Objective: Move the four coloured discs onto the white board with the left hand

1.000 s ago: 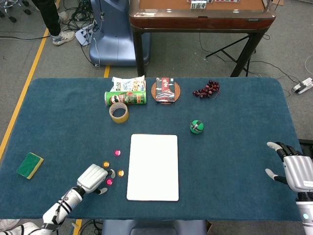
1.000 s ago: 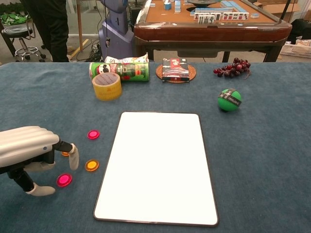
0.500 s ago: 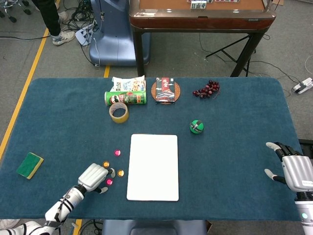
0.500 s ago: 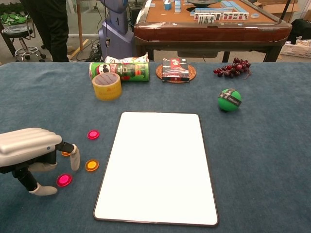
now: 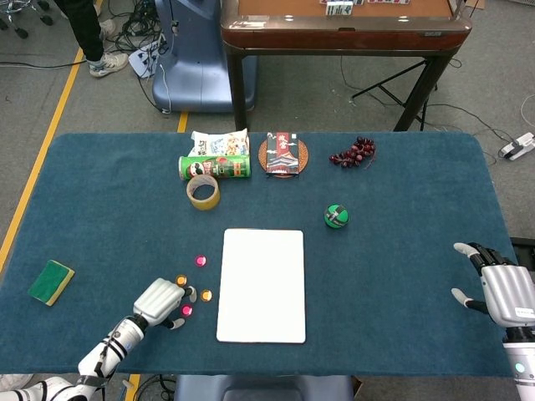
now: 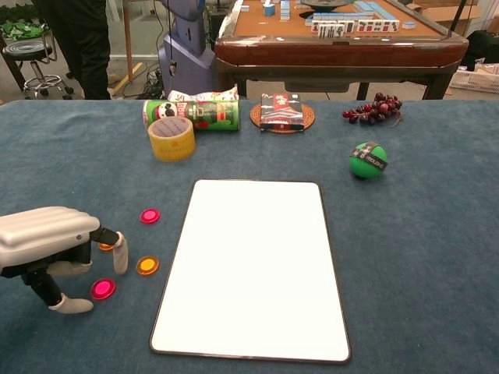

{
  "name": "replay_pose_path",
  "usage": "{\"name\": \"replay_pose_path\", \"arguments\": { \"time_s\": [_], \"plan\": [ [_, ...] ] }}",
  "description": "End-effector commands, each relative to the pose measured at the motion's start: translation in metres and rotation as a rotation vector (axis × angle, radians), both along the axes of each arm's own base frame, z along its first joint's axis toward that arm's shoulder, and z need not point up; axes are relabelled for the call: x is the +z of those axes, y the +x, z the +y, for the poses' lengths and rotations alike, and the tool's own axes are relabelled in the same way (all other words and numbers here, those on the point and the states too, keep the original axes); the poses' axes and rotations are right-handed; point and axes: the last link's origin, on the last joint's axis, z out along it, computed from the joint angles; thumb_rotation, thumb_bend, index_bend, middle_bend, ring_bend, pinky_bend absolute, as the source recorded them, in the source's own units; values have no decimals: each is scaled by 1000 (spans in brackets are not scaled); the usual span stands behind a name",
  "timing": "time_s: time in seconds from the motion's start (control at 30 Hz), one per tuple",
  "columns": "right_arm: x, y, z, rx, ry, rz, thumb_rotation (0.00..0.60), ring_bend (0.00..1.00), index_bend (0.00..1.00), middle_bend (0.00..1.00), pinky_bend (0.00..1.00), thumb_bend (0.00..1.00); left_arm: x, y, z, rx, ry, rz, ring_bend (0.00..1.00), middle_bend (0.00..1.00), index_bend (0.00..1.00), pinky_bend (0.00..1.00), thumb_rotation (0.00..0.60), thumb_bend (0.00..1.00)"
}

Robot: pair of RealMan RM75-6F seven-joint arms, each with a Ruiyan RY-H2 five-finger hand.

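Blue table (image 6: 437,257) — left hand (image 6: 47,241) beside discs (image 6: 146,266).

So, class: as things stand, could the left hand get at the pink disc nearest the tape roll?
Probably yes. The left hand hovers beside the discs, and that pink disc lies on bare cloth just beyond its fingertips, apart from the white board, with nothing between.
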Motion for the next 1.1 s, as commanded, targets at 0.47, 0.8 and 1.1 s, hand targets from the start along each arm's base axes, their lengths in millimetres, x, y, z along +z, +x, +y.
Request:
{"name": "replay_pose_path", "arguments": {
  "time_s": [0.47,0.8,1.1],
  "plan": [
    [-1,0,-1,-2,5,1,600,286,248,269,479,0,-1,-1,2,3,13,1,1000,1000,545,1000,600,257],
    [-1,0,0,-2,6,1,600,286,248,269,479,0,-3,-3,1,1,5,17,1000,1000,560,1000,600,266],
    [-1,0,0,-4,7,2,600,286,248,269,479,0,-3,-3,2,5,10,13,1000,1000,576,1000,600,292]
  ]
}}
